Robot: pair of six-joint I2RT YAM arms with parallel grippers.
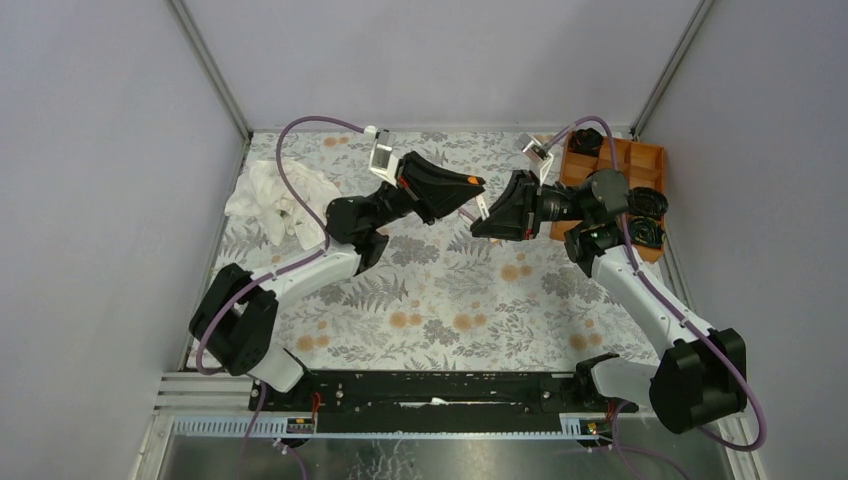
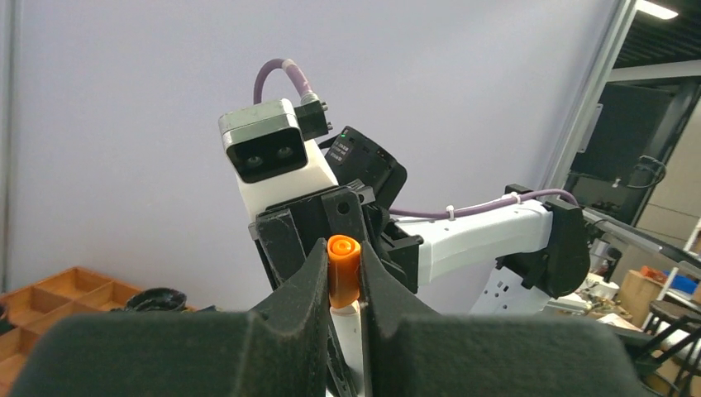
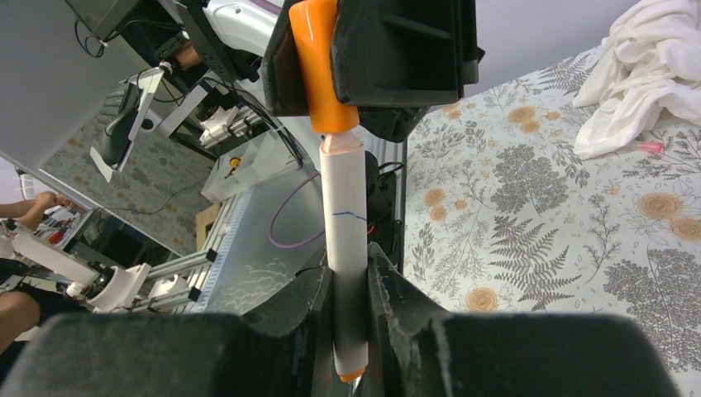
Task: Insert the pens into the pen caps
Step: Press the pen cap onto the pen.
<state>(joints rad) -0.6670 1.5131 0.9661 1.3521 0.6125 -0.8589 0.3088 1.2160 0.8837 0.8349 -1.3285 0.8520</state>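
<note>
Both arms are meeting in mid-air above the floral-printed table cover, and the left gripper is clamping narrowly on a stubby orange plastic pen cap, its dark padded fingers pressing against each side of it. Opposite, the right gripper is pinching a slim white-barrelled marker pen low on its barrel, jaws nearly closed around it, with an orange end poking out beneath the fingers. The pen is lining up with the cap and its upper end is touching the cap's open mouth, a thin pale-pink collar showing at the join. A crumpled white cloth is lying at the far left with a small pinkish-red pen just beside it, and an orange compartmented wooden tray holding black coiled items is sitting at the far right
</note>
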